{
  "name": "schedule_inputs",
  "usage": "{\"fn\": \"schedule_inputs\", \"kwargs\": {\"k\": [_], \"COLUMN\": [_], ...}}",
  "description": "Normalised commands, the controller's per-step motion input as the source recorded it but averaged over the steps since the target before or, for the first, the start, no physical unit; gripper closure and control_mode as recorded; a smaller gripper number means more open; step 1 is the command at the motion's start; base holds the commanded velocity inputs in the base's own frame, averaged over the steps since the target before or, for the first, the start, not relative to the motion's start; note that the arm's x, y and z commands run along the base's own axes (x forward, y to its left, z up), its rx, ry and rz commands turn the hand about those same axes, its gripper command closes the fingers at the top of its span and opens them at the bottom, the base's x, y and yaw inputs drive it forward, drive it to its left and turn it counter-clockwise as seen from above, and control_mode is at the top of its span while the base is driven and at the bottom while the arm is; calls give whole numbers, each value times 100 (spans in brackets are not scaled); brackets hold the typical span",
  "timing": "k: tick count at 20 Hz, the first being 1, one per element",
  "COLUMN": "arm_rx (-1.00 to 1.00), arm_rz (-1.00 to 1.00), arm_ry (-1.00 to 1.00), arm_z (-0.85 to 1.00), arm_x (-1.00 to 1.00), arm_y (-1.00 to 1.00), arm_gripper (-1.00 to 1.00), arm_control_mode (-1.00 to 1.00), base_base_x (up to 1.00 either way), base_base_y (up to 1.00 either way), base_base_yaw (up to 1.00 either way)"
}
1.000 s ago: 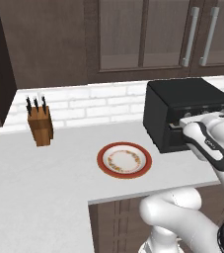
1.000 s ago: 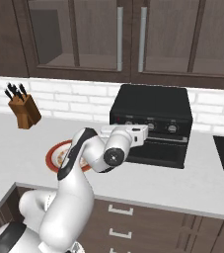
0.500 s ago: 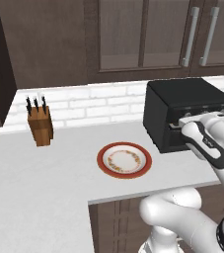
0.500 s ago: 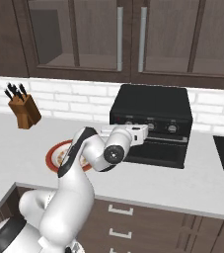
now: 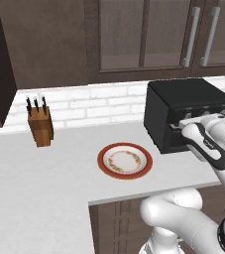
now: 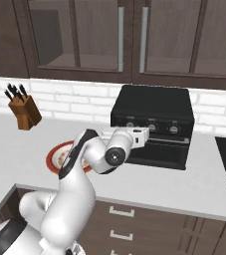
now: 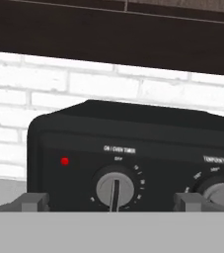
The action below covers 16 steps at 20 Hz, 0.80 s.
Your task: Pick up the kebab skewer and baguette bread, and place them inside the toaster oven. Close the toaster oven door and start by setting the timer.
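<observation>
Nothing much has shifted over the last second: my arm hangs in the same spot before the toaster oven [image 6: 152, 124], and the plate [image 5: 125, 160] lies on the desk [image 5: 54, 173] where it lay, with no food on it that I can make out. I take that stillness to mean the loading and the closing are behind me and only the timer is left, though I cannot see the kebab skewer or the baguette bread from here, so I assume they are inside.

My tool [image 7: 111, 202] stands as wide open as it goes and holds nothing. Its two grey fingertips [image 7: 32, 201] rise either side of the timer knob [image 7: 114, 188], which sits straight ahead between them, near but not touching as far as I can tell. The knob's pointer looks to be at its off mark. A red lamp [image 7: 64, 161] glows to the knob's left, and a second knob [image 7: 221, 192] sits off to the right, behind my other fingertip. The toaster oven door [image 6: 159, 149] looks shut from the right base view.
</observation>
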Motion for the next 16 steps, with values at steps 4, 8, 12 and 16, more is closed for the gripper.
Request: {"fn": "schedule_inputs", "kwargs": {"k": [4, 8, 12, 16], "arm_rx": [0, 0, 0, 0], "arm_rz": [0, 0, 0, 0], "arm_ry": [0, 0, 0, 0], "arm_z": [-6, 0, 0, 0], "arm_x": [8, 21, 11, 0], "arm_y": [0, 0, 0, 0], "arm_gripper": [-100, -100, -100, -100], "arm_control_mode": [-100, -100, -100, -100], "base_base_x": [0, 0, 0, 0], "base_base_y": [0, 0, 0, 0], "base_base_yaw": [0, 0, 0, 0]}}
